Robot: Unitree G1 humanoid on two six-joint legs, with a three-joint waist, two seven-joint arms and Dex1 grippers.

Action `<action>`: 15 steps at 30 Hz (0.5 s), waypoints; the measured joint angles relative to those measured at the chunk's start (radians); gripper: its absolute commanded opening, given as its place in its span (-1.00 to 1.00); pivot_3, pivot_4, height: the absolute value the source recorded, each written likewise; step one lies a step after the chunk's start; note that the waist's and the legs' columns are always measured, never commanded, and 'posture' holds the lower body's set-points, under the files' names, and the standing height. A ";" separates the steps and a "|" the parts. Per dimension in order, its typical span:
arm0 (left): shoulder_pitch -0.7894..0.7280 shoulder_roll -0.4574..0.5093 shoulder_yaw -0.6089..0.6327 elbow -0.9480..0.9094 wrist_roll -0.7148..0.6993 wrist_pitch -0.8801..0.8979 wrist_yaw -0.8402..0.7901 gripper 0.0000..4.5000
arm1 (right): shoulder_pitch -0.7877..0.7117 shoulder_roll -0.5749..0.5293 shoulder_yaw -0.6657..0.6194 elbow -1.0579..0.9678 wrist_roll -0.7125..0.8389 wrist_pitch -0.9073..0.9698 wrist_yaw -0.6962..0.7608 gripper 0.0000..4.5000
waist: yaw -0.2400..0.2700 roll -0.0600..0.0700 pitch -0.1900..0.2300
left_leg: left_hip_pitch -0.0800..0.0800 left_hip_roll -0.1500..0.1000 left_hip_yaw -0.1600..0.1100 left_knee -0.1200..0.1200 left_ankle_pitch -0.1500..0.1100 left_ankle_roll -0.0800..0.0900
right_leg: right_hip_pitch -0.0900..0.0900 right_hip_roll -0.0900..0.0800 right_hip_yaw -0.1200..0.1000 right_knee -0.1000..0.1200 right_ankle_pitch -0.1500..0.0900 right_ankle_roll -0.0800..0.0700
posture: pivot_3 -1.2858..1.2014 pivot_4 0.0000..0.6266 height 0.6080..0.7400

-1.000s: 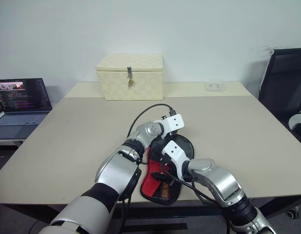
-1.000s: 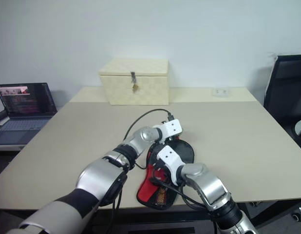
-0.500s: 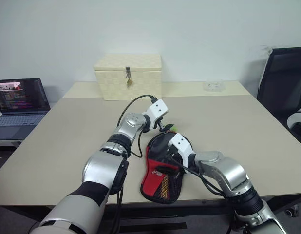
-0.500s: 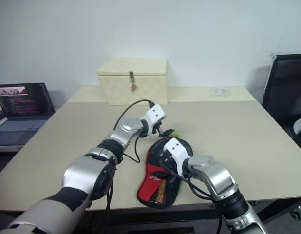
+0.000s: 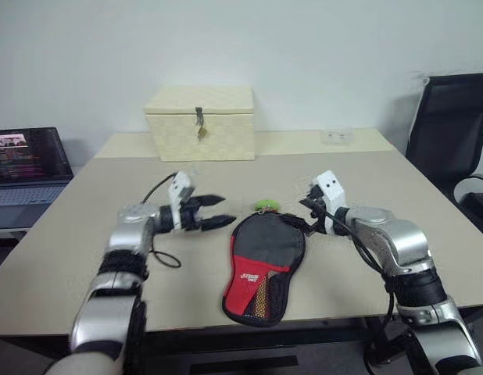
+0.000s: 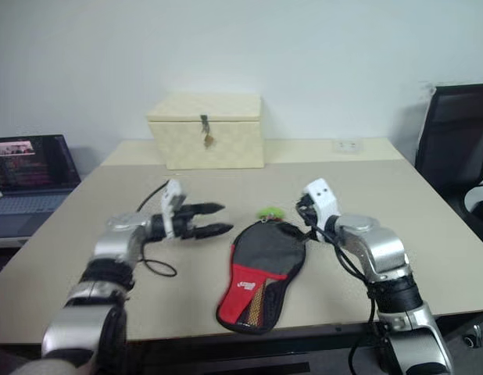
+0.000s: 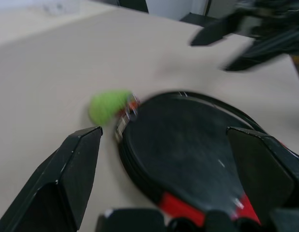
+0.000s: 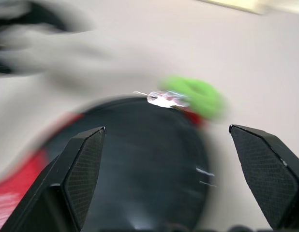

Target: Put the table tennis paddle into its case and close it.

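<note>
The case lies flat near the table's front edge, its round black-grey part away from me and its red part with the mesh pocket toward me. A green zip pull sticks out at its far rim. The table tennis paddle is hidden. My left gripper hovers open a little left of the case's round end, pointing at it, with nothing between its fingers. At the right of that same end my right gripper stands open and empty too. The left wrist view shows the case and the green pull just ahead.
A cream woven box with a metal latch stands at the back of the table. A small clear object lies at the back right. A laptop is off to the left and a black chair to the right.
Both grippers have drawn away from over the case: the left swung out to the left and rolled, the right moved out to the right. The case lies uncovered.
</note>
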 measured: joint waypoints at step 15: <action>0.282 0.079 0.034 -0.521 -0.183 0.290 0.175 1.00 | -0.193 0.129 -0.027 0.628 -0.053 -0.256 0.048 0.12 | 0.000 0.000 0.000 | 0.002 0.002 0.003 0.001 0.000 0.000 | 0.001 0.001 0.001 0.001 0.000 0.000 | 0.03 -0.52 1.00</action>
